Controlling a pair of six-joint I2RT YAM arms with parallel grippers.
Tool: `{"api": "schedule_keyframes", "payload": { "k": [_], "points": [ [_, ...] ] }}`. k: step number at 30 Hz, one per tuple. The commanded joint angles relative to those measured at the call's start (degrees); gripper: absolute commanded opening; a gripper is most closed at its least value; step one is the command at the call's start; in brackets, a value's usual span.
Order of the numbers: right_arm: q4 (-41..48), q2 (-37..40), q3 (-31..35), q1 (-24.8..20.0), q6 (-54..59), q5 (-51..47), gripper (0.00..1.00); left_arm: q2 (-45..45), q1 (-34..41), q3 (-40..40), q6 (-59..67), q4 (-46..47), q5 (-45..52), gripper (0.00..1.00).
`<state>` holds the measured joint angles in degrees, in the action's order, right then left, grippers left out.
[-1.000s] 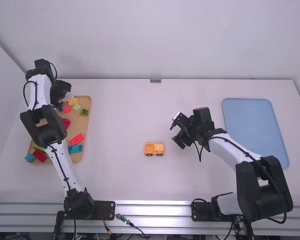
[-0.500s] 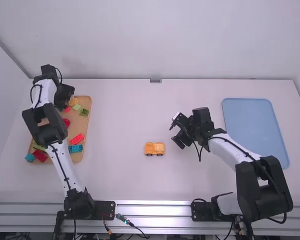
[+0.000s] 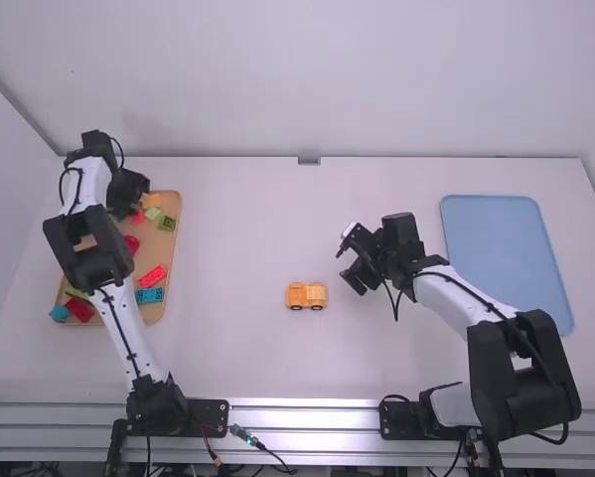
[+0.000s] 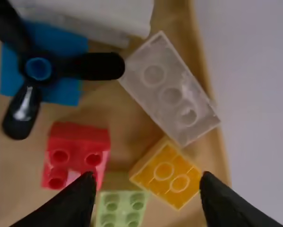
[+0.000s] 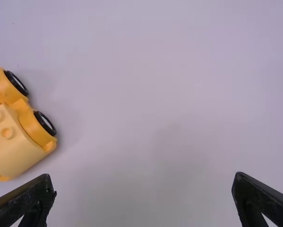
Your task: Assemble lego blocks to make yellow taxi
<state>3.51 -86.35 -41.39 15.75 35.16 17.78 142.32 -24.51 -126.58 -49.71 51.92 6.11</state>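
At the wooden tray [image 3: 168, 248], my left gripper [image 3: 126, 211], fingers spread, frames a yellow block [image 4: 166, 174], while the yellow car [image 3: 296, 295] lies between the tray and my right gripper [image 3: 349, 260], its fingers parted.

Blue tray [image 3: 504, 243] at right; black propeller [image 4: 91, 66] over blue block [image 4: 63, 94]; red block [image 4: 77, 149] near green block [image 4: 121, 205]

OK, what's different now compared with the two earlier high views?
The left gripper has shifted slightly rightward and nearer the arm bases, over the far end of the brick tray. It is open, with no visible grasp or release. The right gripper and yellow wheeled build stayed put.
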Motion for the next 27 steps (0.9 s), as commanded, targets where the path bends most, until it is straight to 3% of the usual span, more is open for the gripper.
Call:
{"api": "schedule_keyframes", "payload": {
  "k": [1, 6, 7, 8, 9, 12, 14, 18, 27],
  "points": [
    [0.15, 1.03, -0.83, -0.04, -0.39, 0.15, 0.99, 0.47, 0.48, -4.57, -0.11, 2.74, -3.04, 0.63],
    [0.2, 1.03, -0.83, -0.11, -0.48, 0.15, 0.99, 0.47, 0.5, -9.97, -4.04, 8.93, -6.82, 0.69],
    [0.31, 1.03, -0.83, -0.11, -0.44, 0.17, 0.99, 0.47, 0.48, -10.27, -4.07, 9.08, -5.99, 0.79],
    [0.39, 1.03, -0.83, -0.07, -0.44, 0.17, 0.99, 0.47, 0.39, -10.4, -3.98, 9.74, -3.87, 0.96],
    [0.42, 1.03, -0.83, 0.0, -0.46, 0.15, 0.99, 0.47, 0.31, -10.36, -3.85, 10.09, -3.28, 0.99],
    [0.37, 1.03, -0.83, 0.02, -0.46, 0.15, 0.99, 0.47, 0.2, -9.7, -3.48, 10.17, -0.66, 0.99],
    [0.37, 1.03, -0.83, -0.15, -0.46, 0.15, 0.99, 0.47, 0.13, -8.87, -2.71, 8.73, -0.72, 0.92],
    [0.37, 1.03, -0.83, -0.15, -0.44, 0.17, 0.99, 0.47, 0.68, -7.74, -3.39, 6.41, -1.18, 0.9],
    [0.13, 1.03, -0.83, 0.31, -0.44, 0.15, 0.99, 0.47, 3.54, -4.13, 6.43, -2.48, -0.94, 0.9]
  ]
}}
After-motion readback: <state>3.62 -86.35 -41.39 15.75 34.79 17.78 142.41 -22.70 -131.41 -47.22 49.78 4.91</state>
